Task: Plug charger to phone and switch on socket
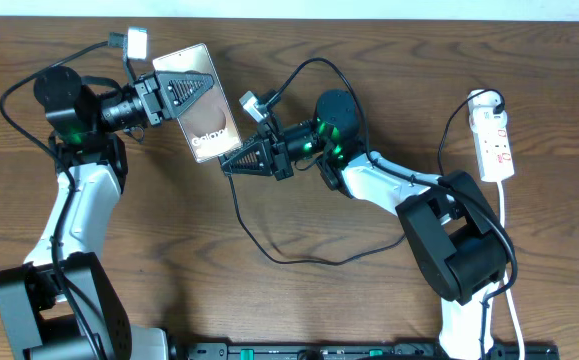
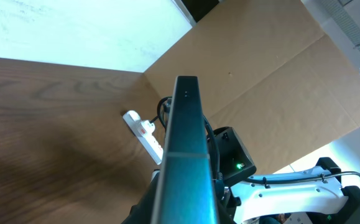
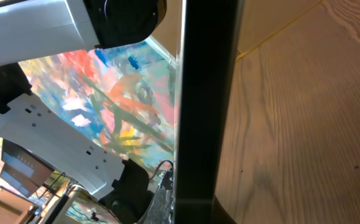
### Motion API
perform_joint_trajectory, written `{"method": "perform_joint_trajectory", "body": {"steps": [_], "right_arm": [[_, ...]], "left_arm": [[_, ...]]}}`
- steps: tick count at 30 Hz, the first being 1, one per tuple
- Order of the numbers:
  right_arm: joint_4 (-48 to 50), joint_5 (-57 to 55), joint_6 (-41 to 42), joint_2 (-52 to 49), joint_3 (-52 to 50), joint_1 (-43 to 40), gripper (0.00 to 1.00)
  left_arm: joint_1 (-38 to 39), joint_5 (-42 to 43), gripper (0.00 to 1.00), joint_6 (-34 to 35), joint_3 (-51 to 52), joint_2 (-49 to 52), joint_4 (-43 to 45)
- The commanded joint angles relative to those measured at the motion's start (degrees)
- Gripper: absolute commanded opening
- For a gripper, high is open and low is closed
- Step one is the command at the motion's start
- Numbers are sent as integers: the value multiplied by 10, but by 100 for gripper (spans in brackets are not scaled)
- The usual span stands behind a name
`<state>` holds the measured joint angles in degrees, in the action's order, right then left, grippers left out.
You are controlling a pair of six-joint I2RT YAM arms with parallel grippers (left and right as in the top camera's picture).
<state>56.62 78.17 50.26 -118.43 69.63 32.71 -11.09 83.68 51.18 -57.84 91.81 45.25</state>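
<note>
Guessing a crooked push pops the phone (image 1: pixel 209 125) from the clamped left tool (image 1: pixel 201 85); can't tell if the right tool (image 1: pixel 231 163) alongside holds the charger (image 1: pixel 238 212).

White lettering reading "Galaxy" stands on the phone's (image 1: pixel 209 122) glossy brownish face; the socket's (image 1: pixel 494 140) red marks are too small to read.

Overhead looks straight down from high above the table (image 1: pixel 269 300), with both arms in frame, the phone (image 1: pixel 201 103) at 11 o'clock of centre and the socket (image 1: pixel 495 140) at 3 o'clock. Left wrist sits tight against the phone's edge (image 2: pixel 184 155) and faces across to the socket (image 2: pixel 143 134) at 8 o'clock. Right wrist is closer still, the phone's edge (image 3: pixel 204 93) running 12 to 6; all three views share the phone.
</note>
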Motion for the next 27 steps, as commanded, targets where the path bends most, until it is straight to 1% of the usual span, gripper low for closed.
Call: {"method": "perform_joint_trajectory", "body": {"steps": [1,27], "right_arm": [[8,-84,-6,7,12,-5,1],[8,-77,-6,7,12,-5,1]], "left_arm": [[9,63,7,-4,-5,-12,-1],[9,63,8,-4,-5,-12,-1]]}}
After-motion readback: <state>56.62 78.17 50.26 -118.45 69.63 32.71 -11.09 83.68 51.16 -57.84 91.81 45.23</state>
